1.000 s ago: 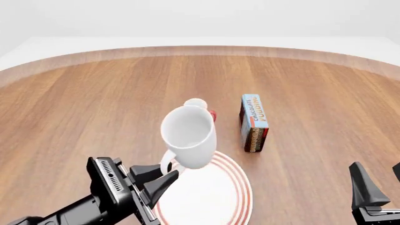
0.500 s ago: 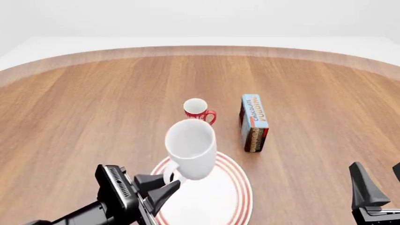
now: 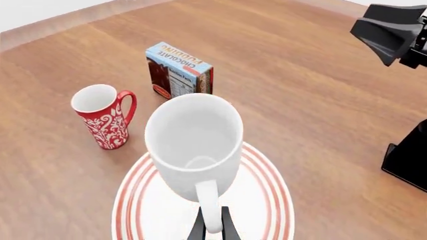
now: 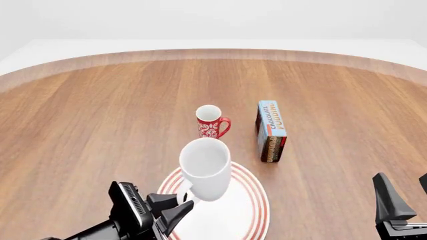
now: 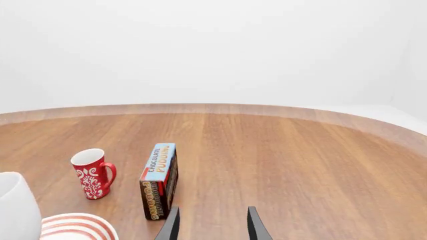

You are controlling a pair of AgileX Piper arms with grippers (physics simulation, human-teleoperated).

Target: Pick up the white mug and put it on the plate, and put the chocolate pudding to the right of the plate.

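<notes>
Glossy all-white mug (image 4: 205, 169): lower centre, above the red-ringed round white plate (image 4: 252, 204), handle clamped in left hand (image 4: 175, 206); contact with the plate cannot be told. Blue-faced chocolate pudding carton (image 4: 271, 131): right of centre on wooden bench (image 4: 100, 115), beyond the plate, unmoved. Right hand (image 5: 212, 224): fingers apart, empty. Placement unfinished; pudding outstanding.

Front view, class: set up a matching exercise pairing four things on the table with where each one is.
Things:
1. white mug
2. red mug
3. chocolate pudding
4. right gripper

Places:
A. standing on the wood behind the plate
B. held by its handle over the plate
C. low at the right edge, holding nothing
D. lying on the wood right of the red mug

Pairs: 1-B, 2-A, 3-D, 4-C
</notes>
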